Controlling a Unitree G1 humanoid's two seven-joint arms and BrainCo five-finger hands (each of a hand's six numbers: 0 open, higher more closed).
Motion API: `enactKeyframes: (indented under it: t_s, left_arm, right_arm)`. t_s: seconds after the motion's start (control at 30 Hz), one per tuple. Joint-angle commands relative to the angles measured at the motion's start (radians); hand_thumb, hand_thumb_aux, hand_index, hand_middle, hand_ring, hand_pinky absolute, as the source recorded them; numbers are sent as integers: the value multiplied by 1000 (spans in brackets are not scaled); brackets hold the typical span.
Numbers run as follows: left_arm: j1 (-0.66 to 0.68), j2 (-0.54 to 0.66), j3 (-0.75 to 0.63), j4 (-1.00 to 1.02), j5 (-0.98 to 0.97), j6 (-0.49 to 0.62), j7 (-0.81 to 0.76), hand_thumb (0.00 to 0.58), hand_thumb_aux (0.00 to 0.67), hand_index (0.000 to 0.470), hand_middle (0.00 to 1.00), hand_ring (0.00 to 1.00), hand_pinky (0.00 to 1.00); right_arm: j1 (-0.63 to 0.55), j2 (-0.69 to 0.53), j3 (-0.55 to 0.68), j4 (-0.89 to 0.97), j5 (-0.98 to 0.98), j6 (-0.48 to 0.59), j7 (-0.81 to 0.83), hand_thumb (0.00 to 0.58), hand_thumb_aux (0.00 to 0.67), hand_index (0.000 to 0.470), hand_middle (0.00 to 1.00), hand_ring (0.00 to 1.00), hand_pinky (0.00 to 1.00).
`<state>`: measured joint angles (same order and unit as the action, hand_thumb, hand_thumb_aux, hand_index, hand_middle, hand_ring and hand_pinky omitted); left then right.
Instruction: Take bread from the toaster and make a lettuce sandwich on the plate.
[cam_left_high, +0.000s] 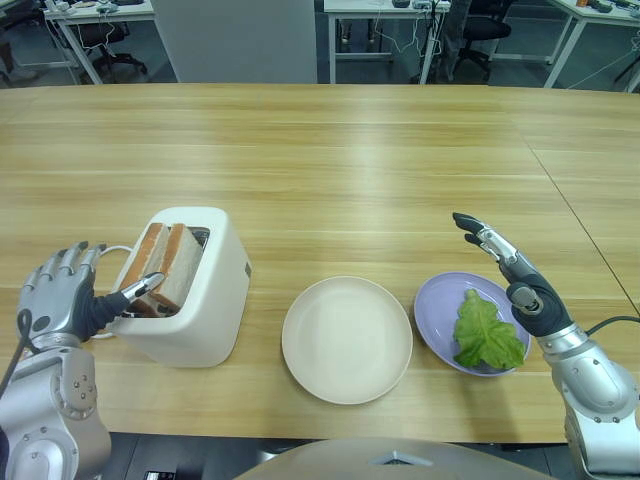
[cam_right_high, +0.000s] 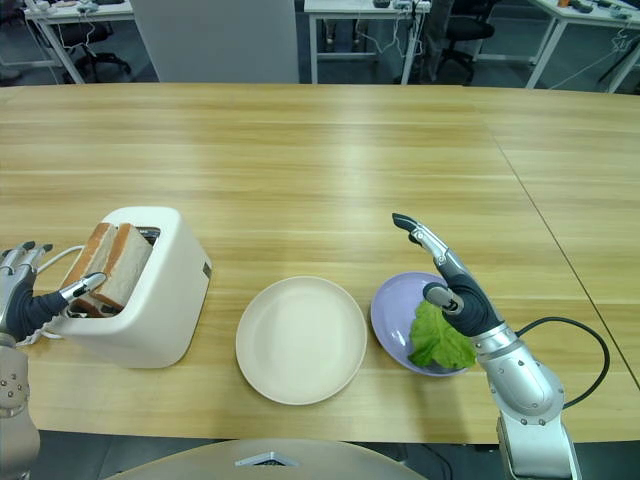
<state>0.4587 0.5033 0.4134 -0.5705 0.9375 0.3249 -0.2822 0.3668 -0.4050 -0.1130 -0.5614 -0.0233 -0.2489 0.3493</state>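
1. Bread (cam_left_high: 168, 262) comes first: two slices stand in the white toaster (cam_left_high: 215, 300), left of the plate (cam_left_high: 346, 340). No slice is on the plate yet.
2. Next, I think the left hand (cam_left_high: 60, 295) must close on one slice, lift it straight up and carry it to the plate.
3. That left hand is on the toaster's far side from the plate. Its fingers are spread wide and hold nothing, and its thumb tip just touches the bread.
4. The right hand (cam_left_high: 510, 270) is stretched flat and holds nothing. It is over the purple bowl (cam_left_high: 438, 300) with the lettuce leaf (cam_left_high: 487, 332), just right of the plate.
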Motion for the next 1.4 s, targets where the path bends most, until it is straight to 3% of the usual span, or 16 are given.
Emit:
enactKeyframes:
  t_s: [0.03, 0.27, 0.33, 0.37, 0.4, 0.47, 0.5, 0.6, 0.67, 0.7, 0.77, 0.8, 0.83, 1.0, 1.17, 1.4]
  left_arm:
    - [-1, -20, -27, 29, -21, 3, -3, 0, 0, 0, 0, 0, 0]
    - [-23, -19, -45, 69, -30, 25, -11, 0, 0, 0, 0, 0, 0]
    - [-24, -21, -60, 68, -29, 29, -20, 156, 97, 67, 0, 0, 0]
    - [-26, -24, -65, 64, -32, 32, -22, 156, 97, 67, 0, 0, 0]
    - [-30, -26, -67, 59, -35, 36, -24, 452, 355, 244, 0, 0, 0]
    - [-35, -29, -71, 46, -41, 42, -28, 501, 423, 290, 0, 0, 0]
    - [-37, -27, -76, 42, -45, 41, -33, 575, 610, 419, 0, 0, 0]
    - [-40, -32, -89, 33, -61, 39, -43, 580, 670, 460, 78, 78, 78]
    - [-41, -44, -90, 21, -79, 38, -42, 580, 670, 460, 278, 278, 278]
    - [-45, -53, -91, 10, -98, 37, -42, 580, 670, 460, 278, 278, 278]
    - [-53, -72, -90, -13, -125, 34, -32, 580, 670, 460, 529, 529, 529]
    - [-60, -80, -87, -26, -137, 31, -24, 580, 670, 460, 529, 529, 529]
    - [-66, -91, -82, -40, -153, 31, -21, 580, 670, 460, 745, 745, 745]
    - [-100, -126, -53, -95, -205, 17, 14, 580, 670, 460, 988, 988, 988]
    - [-128, -146, 2, -138, -264, 7, 58, 580, 670, 460, 1000, 1000, 1000]
    - [-158, -129, 61, -187, -317, -12, 74, 580, 670, 460, 1000, 1000, 1000]
  right_arm:
    - [5, -7, 2, -7, 1, 0, 12, 0, 0, 0, 0, 0, 0]
    - [10, -7, 2, -11, -2, -1, 13, 0, 0, 0, 0, 0, 0]
    - [11, -7, 2, -13, -2, -2, 14, 0, 0, 0, 0, 0, 0]
    - [12, -7, 2, -14, -1, -2, 14, 0, 0, 0, 0, 0, 0]
    - [13, -8, 2, -15, -1, -3, 15, 0, 0, 0, 0, 0, 0]
    - [14, -9, 1, -16, -3, -4, 15, 0, 0, 0, 0, 0, 0]
    - [16, -9, 1, -18, -5, -5, 14, 0, 0, 0, 0, 0, 0]
    - [22, -8, 1, -24, -8, -7, 13, 0, 0, 0, 0, 0, 0]
    - [23, -8, 2, -25, -8, -8, 13, 0, 0, 0, 0, 0, 0]
    - [23, -8, 3, -25, -9, -8, 13, 0, 0, 0, 0, 0, 0]
    - [24, -7, 3, -24, -10, -8, 12, 0, 0, 0, 0, 0, 0]
    - [24, -8, 2, -23, -11, -9, 12, 0, 0, 0, 0, 0, 0]
    - [25, -8, 2, -23, -11, -9, 12, 0, 0, 0, 0, 0, 0]
    - [15, -28, -18, 9, -66, -30, 2, 0, 0, 0, 0, 0, 0]
    - [-38, -161, -69, 165, -345, -147, -69, 0, 0, 0, 0, 0, 0]
    - [-127, -455, -21, 522, -866, -303, -417, 0, 0, 0, 0, 0, 0]
